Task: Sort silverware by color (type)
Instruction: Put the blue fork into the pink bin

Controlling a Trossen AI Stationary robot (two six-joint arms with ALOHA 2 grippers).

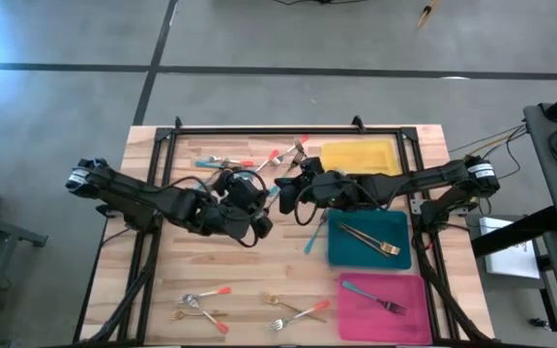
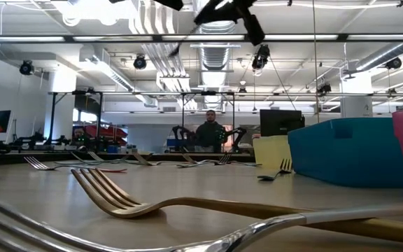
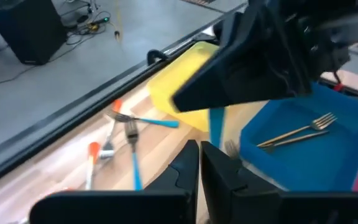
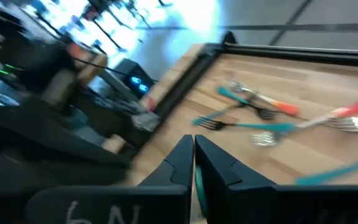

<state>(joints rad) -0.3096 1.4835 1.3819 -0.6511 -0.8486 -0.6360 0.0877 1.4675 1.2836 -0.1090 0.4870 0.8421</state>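
We cannot make out much where the two dark arms meet over the middle of the wooden worktop (image 1: 288, 266): their wrists and cables cover the cutlery beneath. The left gripper (image 3: 199, 163) has its fingers pressed together with the end of a teal-handled utensil between them. The right gripper (image 4: 194, 160) has its fingers closed too, and a thin teal sliver shows between them; we think it is the same teal-handled utensil (image 1: 314, 235), though the grip itself is blurred.

The silverware lies scattered. Near the far edge, a loose cluster of teal- and orange-handled forks (image 1: 280, 155) sits left of the flat yellow tray (image 1: 361, 158), partly hidden by the arms. Two slim gold-toned forks (image 1: 370, 239) lie crossed in the teal tray, and one teal-handled fork (image 1: 375, 298) rests in the pink tray (image 1: 399, 329) at the near right corner. Along the near edge lie more pieces with orange handles and gold ones (image 1: 293, 311). From table height, a curved gold fork (image 2: 131, 199) fills the foreground, its handle cut off.
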